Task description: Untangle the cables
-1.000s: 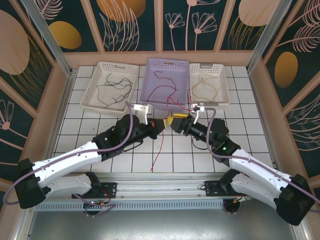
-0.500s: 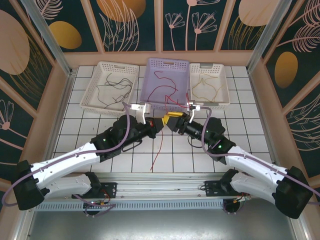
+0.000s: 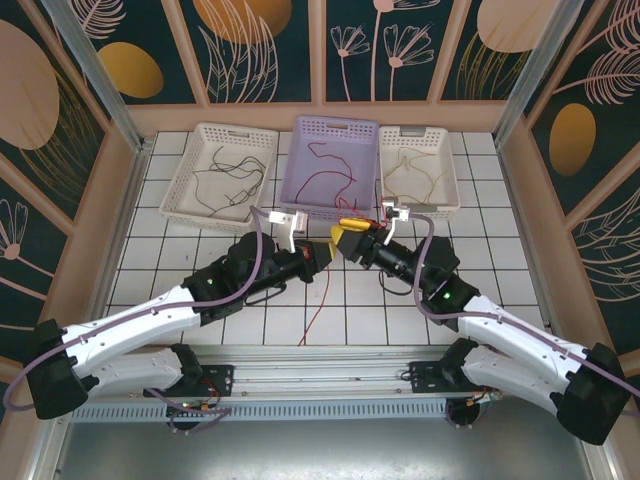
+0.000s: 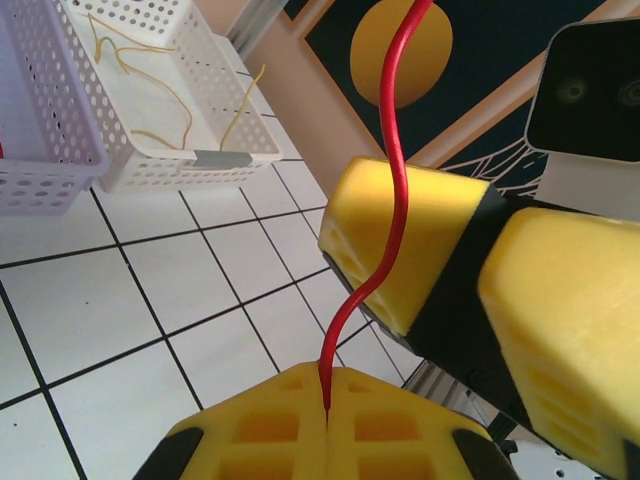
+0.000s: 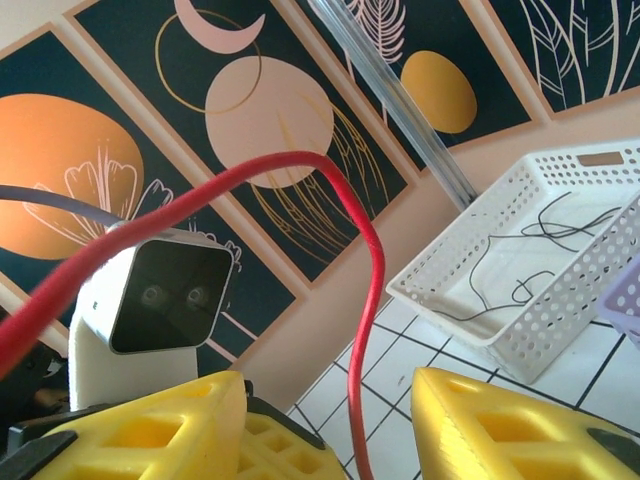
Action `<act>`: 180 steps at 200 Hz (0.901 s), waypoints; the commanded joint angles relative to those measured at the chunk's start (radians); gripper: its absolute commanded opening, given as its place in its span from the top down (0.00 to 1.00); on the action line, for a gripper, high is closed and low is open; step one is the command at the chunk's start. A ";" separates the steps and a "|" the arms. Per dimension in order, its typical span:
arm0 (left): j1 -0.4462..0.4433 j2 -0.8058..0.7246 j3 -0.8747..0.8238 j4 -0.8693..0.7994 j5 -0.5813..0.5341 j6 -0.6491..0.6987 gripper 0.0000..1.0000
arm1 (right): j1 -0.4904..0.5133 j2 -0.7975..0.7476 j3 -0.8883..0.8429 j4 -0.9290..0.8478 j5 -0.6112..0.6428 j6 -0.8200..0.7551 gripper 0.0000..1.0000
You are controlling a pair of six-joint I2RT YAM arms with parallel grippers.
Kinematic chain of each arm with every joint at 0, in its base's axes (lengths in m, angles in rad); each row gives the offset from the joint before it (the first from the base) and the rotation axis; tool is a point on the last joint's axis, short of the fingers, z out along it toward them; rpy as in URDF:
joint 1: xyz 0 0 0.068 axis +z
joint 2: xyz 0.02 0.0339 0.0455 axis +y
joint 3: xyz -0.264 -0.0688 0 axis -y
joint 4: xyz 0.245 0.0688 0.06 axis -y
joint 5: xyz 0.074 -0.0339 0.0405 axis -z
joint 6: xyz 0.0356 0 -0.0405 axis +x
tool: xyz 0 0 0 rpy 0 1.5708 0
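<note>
The left gripper (image 4: 327,388) is clenched on a red cable (image 4: 394,180), pinched at its fingertips — the loose end trails toward the near tiles (image 3: 350,320). The right gripper (image 5: 330,405) is spread apart, the cable passing between its fingers. More cables (image 3: 322,181) lie in the far baskets (image 3: 336,121).

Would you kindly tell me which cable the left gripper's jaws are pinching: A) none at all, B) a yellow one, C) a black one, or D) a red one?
D: in the left wrist view the left gripper has its jaws shut together, and the red cable rises straight out of the seam between them.
</note>
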 commanded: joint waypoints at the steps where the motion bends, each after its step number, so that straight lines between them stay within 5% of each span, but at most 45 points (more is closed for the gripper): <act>1: -0.003 -0.005 0.003 0.033 0.031 0.007 1.00 | 0.006 0.026 0.040 0.009 -0.004 -0.022 0.56; 59: -0.004 -0.029 0.005 0.029 0.026 0.011 1.00 | 0.006 0.058 0.068 0.009 -0.047 -0.014 0.76; 68: -0.004 -0.031 0.006 0.026 0.022 0.015 1.00 | 0.006 0.046 0.067 -0.005 -0.038 -0.017 0.83; 76: -0.003 -0.033 0.004 0.022 0.019 0.018 1.00 | 0.006 0.039 0.073 -0.028 -0.024 -0.022 1.00; 114: -0.004 -0.036 0.009 0.013 0.010 0.034 1.00 | 0.004 0.002 0.078 -0.116 0.074 -0.014 1.00; 143: -0.004 -0.041 0.041 -0.031 0.000 0.069 0.77 | 0.002 -0.022 0.070 -0.123 0.111 -0.016 1.00; 180: -0.004 -0.064 0.121 -0.151 -0.069 0.160 0.35 | 0.002 -0.010 0.113 -0.221 0.152 -0.035 1.00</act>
